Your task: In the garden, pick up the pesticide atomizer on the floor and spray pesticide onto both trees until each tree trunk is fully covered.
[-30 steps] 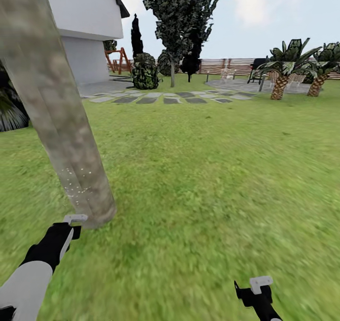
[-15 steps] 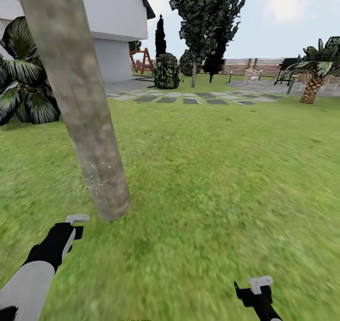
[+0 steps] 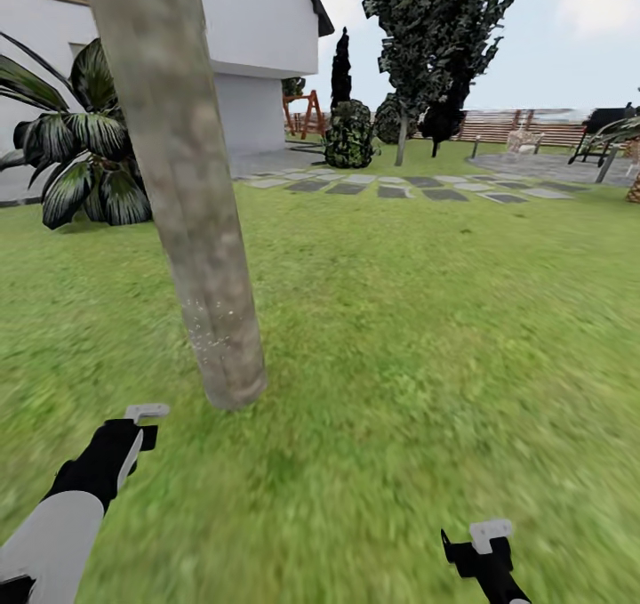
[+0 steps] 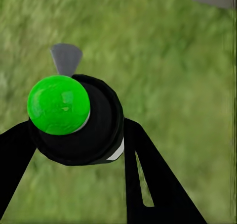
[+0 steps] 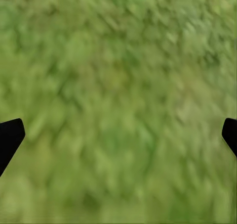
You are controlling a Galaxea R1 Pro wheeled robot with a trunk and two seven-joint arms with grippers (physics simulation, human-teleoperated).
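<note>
Head view. A thick pale tree trunk [image 3: 182,186] rises from the grass floor [image 3: 400,319] at left of centre, leaning slightly; fine whitish specks of pesticide [image 3: 206,333] dot its lower part. The left gripper [image 3: 142,415] sits low, near the trunk's base but apart from it. The right gripper [image 3: 487,537] is at the lower edge, well apart from the trunk. Behind stand a white house [image 3: 258,44], a row of grey stepping stones [image 3: 400,186], dark conifers [image 3: 436,35], a broad-leaved plant [image 3: 80,159] and a wooden fence [image 3: 524,128].

Left wrist view. The pesticide atomizer [image 4: 74,117], a black body topped by a bright green ball, sits between the two black fingers [image 4: 158,179], which close against its sides; its grey nozzle [image 4: 66,58] projects beyond it over the grass.

Right wrist view. Blurred grass [image 5: 118,105] lies below; the two black fingertips [image 5: 10,137] stand far apart at opposite edges, jaws spread wide, nothing between them.
</note>
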